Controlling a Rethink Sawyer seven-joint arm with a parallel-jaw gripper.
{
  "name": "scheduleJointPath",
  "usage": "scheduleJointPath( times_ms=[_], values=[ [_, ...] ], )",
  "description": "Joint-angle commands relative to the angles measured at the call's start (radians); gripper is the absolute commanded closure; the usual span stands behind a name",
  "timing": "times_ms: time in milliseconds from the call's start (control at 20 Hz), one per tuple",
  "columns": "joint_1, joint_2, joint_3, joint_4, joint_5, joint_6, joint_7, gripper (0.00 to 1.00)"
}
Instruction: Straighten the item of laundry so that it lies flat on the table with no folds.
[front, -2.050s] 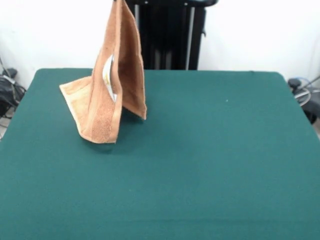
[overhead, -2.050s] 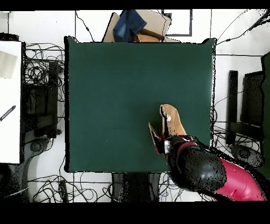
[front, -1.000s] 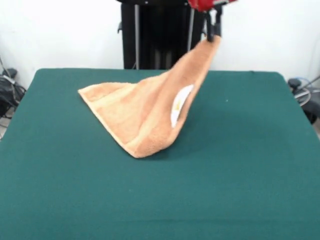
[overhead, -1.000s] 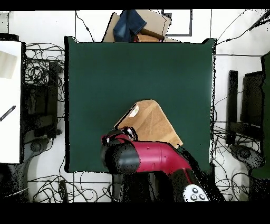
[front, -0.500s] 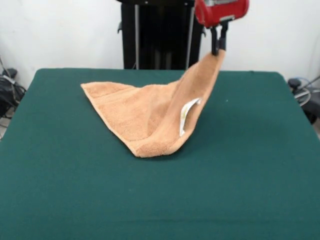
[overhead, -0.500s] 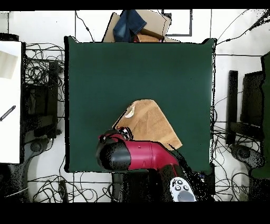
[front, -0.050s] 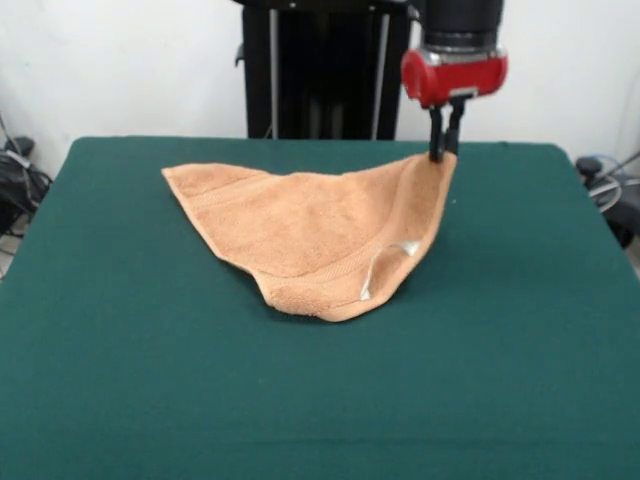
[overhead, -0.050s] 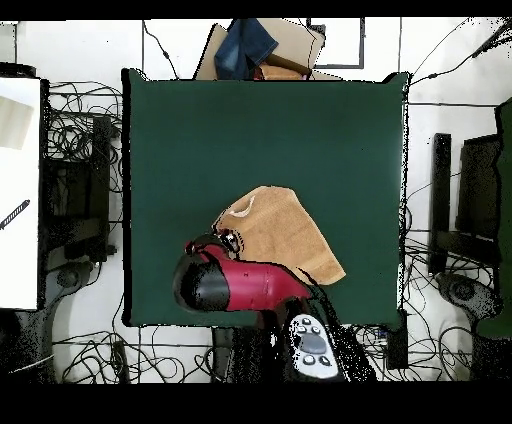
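Note:
The item of laundry is an orange-tan terry towel lying mostly down on the green table, in the far middle part of the front view. Its right corner is lifted slightly. My gripper is shut on that corner, the red wrist above it. A fold runs along the towel's near edge, where a white label shows. In the overhead view the towel spreads out beyond the red arm, which hides the gripper and the held corner.
A cardboard box with a blue cloth sits beyond the table's far edge in the overhead view. Cables cover the floor on both sides. A white bench stands to the left.
My gripper has come down and moved far to the right with the towel corner. The towel has settled from a raised tent to nearly flat on the table.

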Motion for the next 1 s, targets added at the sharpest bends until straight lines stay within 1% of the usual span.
scheduleJointPath(
  times_ms=[50, 150, 250, 450, 600, 850, 950, 1000],
  values=[
    [0.116, 0.126, -0.129, -0.07, 0.135, -0.097, 0.338, 1.0],
    [0.133, 0.138, -0.117, -0.051, 0.177, -0.198, 0.365, 1.0],
    [0.152, 0.148, -0.115, -0.043, 0.212, -0.25, 0.376, 1.0],
    [0.212, 0.149, -0.148, -0.046, 0.297, -0.213, 0.355, 1.0],
    [0.251, 0.133, -0.179, -0.038, 0.356, -0.196, 0.346, 1.0],
    [0.363, 0.108, -0.272, -0.033, 0.47, -0.192, 0.338, 1.0],
    [0.393, 0.101, -0.295, -0.033, 0.5, -0.198, 0.331, 1.0],
    [0.395, 0.1, -0.294, -0.032, 0.504, -0.204, 0.33, 1.0]
  ],
)
